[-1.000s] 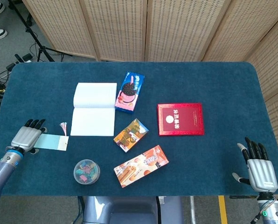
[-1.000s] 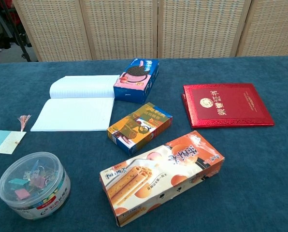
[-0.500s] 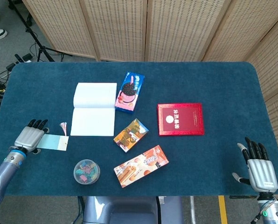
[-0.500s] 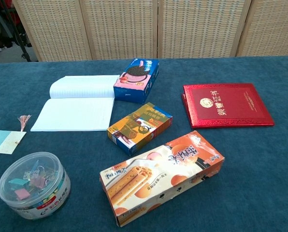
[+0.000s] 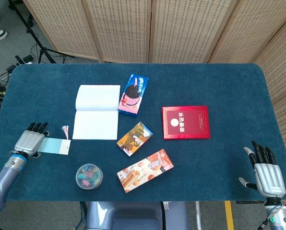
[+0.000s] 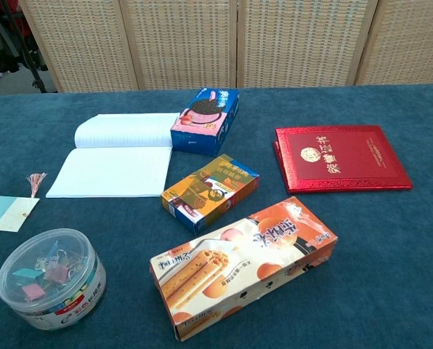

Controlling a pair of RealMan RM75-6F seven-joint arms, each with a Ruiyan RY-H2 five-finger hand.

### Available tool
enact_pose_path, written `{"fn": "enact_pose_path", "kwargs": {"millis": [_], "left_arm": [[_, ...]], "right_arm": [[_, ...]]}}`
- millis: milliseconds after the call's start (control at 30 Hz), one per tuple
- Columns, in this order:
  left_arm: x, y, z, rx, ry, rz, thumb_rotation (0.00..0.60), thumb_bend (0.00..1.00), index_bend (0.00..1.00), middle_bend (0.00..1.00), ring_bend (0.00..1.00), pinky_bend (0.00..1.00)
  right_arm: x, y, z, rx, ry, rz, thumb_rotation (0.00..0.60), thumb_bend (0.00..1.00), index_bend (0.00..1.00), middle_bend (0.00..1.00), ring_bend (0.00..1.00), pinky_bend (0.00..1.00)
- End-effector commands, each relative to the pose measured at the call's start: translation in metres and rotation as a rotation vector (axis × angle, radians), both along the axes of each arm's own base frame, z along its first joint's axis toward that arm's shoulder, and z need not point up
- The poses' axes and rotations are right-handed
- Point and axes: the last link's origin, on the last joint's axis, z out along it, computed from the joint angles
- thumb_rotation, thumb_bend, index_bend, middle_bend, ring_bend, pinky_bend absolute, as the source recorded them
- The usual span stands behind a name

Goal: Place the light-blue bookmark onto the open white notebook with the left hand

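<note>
Left hand [image 5: 29, 142] has stayed in about the same place, fingers extended flat over the end of the light-blue bookmark [image 5: 54, 146]; whether it grips cannot be told. Bookmark lies on the cloth beside the white notebook [image 5: 96, 111]. Right hand [image 5: 264, 171] hovers spread, empty.

On the table [image 5: 220, 81], the notebook [image 5: 96, 112] lies open at the left, with the bookmark [image 5: 54, 145] before it and further left. A biscuit box [image 5: 133, 94] touches the notebook's right edge. The clip tub [image 5: 89, 176] sits nearest the front.

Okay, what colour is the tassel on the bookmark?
Pink, on the tassel of the light-blue bookmark; clearest in the chest view.
</note>
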Motion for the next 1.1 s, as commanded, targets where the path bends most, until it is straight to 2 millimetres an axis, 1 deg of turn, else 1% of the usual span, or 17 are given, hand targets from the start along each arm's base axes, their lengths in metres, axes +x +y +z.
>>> {"fn": "enact_pose_path", "kwargs": {"millis": [33,533,800,1100], "left_arm": [[0.0002,0.0009,-0.0023,0.000,0.003,-0.003,0.600,0.16,0.29,0.00,0.00,0.00],[-0.0006,0.0008,-0.0090,-0.005,0.007,0.002,0.600,0.18,0.29,0.00,0.00,0.00],[-0.0007,0.0009,-0.0096,-0.005,0.010,0.002,0.600,0.21,0.29,0.00,0.00,0.00],[-0.0010,-0.0011,-0.0109,-0.008,0.009,0.002,0.600,0.22,0.29,0.00,0.00,0.00]], "right_arm": [[-0.0001,-0.0001,0.0002,-0.001,0.000,0.000,0.600,0.10,0.12,0.00,0.00,0.00],[0.0001,0.0001,0.0004,-0.002,-0.001,0.001,0.600,0.10,0.12,0.00,0.00,0.00],[0.0002,0.0001,0.0005,-0.003,-0.002,0.002,0.600,0.10,0.12,0.00,0.00,0.00],[0.0001,0.0003,0.0004,-0.002,-0.002,0.002,0.600,0.10,0.12,0.00,0.00,0.00]]}}
